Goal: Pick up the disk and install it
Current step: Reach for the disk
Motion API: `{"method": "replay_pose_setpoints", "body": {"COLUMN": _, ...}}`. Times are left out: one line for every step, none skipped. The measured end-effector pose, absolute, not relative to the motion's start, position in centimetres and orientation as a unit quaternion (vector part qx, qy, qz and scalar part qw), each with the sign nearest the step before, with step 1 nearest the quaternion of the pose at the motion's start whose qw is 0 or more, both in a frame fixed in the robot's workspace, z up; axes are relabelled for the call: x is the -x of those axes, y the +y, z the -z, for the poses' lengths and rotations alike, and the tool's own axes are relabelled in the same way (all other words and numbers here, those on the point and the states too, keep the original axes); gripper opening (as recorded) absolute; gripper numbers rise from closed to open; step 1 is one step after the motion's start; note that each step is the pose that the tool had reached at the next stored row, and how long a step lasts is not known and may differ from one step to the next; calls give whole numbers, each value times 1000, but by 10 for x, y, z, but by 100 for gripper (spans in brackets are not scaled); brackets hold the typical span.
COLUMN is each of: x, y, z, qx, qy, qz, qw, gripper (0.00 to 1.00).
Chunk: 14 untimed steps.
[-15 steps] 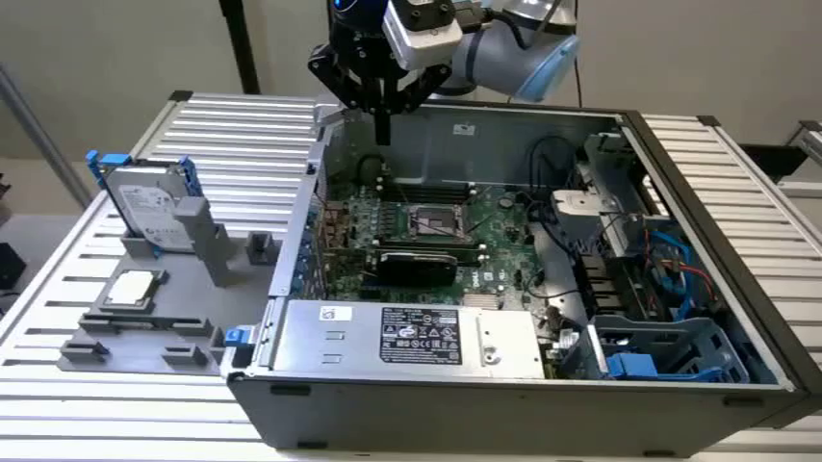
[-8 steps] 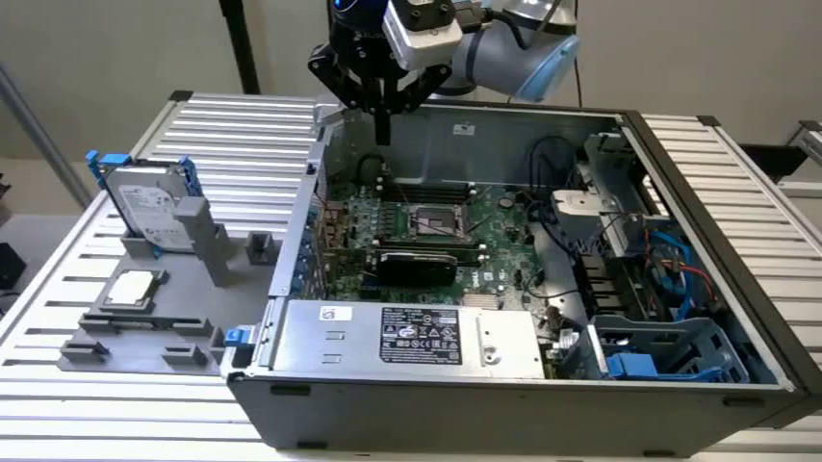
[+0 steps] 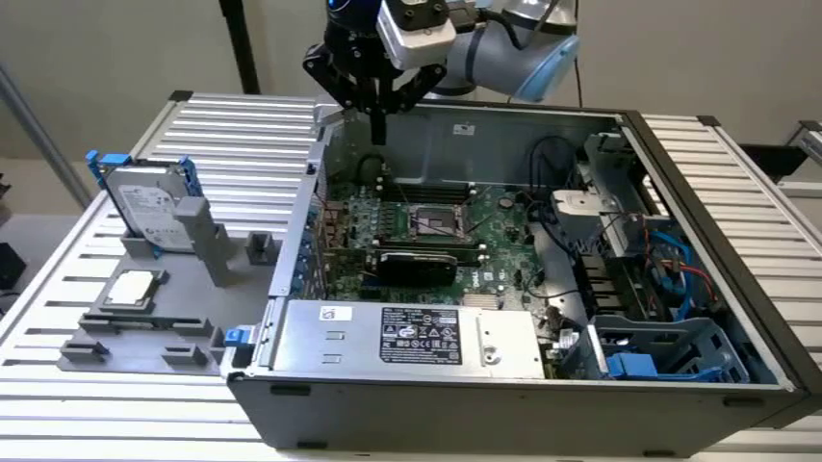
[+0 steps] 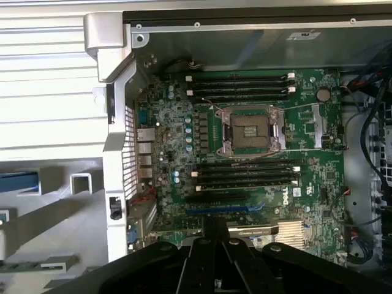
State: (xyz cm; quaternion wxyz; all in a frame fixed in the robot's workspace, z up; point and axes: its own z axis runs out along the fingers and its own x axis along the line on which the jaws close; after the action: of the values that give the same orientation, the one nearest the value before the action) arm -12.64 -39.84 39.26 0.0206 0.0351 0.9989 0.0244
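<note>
Well, the fingers (image 3: 379,127) are pinched together with nothing between them, tips pointing straight down over the inside of the open computer case (image 3: 514,409). Below them, the wrist view looks onto the green motherboard (image 4: 245,184) and its bare CPU socket (image 4: 252,130). And the disk (image 3: 144,204)? It's well apart from the fingers, outside the case, off to the exterior view's left and lower down. It stands on edge in a grey fixture (image 3: 192,318) on the slatted counter (image 3: 244,125), white label showing, blue bracket (image 3: 100,166) framing it. The case's side wall stands between the fingers and the disk. A small square CPU chip (image 3: 133,289) lies flat on the same fixture, just in front of the disk and farther still from the fingers.
</note>
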Motion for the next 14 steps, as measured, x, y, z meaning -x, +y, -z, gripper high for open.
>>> {"method": "replay_pose_setpoints", "body": {"x": 129, "y": -398, "z": -393, "qx": -35, "qy": 999, "qz": -24, "qw": 18, "gripper": 0}}
{"method": "replay_pose_setpoints", "body": {"x": 132, "y": -397, "z": -393, "qx": -35, "qy": 999, "qz": -24, "qw": 16, "gripper": 0}}
{"method": "replay_pose_setpoints", "body": {"x": 135, "y": -397, "z": -393, "qx": -35, "qy": 999, "qz": -25, "qw": 14, "gripper": 0}}
{"method": "replay_pose_setpoints", "body": {"x": 138, "y": -396, "z": -393, "qx": -35, "qy": 999, "qz": -25, "qw": 11, "gripper": 0}}
{"method": "replay_pose_setpoints", "body": {"x": 141, "y": -396, "z": -393, "qx": -35, "qy": 999, "qz": -25, "qw": 9, "gripper": 0}}
{"method": "replay_pose_setpoints", "body": {"x": 144, "y": -395, "z": -393, "qx": -35, "qy": 999, "qz": -25, "qw": 8, "gripper": 0}}
{"method": "replay_pose_setpoints", "body": {"x": 148, "y": -394, "z": -393, "qx": -36, "qy": 999, "qz": -26, "qw": 6, "gripper": 0}}
{"method": "replay_pose_setpoints", "body": {"x": 151, "y": -394, "z": -393, "qx": -36, "qy": 999, "qz": -26, "qw": 5, "gripper": 0}}
{"method": "replay_pose_setpoints", "body": {"x": 155, "y": -393, "z": -393, "qx": -36, "qy": 999, "qz": -27, "qw": 5, "gripper": 0}}
{"method": "replay_pose_setpoints", "body": {"x": 159, "y": -392, "z": -392, "qx": -36, "qy": 999, "qz": -27, "qw": 4, "gripper": 0}}
{"method": "replay_pose_setpoints", "body": {"x": 163, "y": -391, "z": -392, "qx": -36, "qy": 999, "qz": -27, "qw": 4, "gripper": 0}}
{"method": "replay_pose_setpoints", "body": {"x": 167, "y": -390, "z": -392, "qx": -36, "qy": 999, "qz": -28, "qw": 4, "gripper": 0}}
{"method": "replay_pose_setpoints", "body": {"x": 171, "y": -389, "z": -392, "qx": -36, "qy": 999, "qz": -28, "qw": 4, "gripper": 0}}
{"method": "replay_pose_setpoints", "body": {"x": 175, "y": -388, "z": -392, "qx": -36, "qy": 999, "qz": -28, "qw": 4, "gripper": 0}}
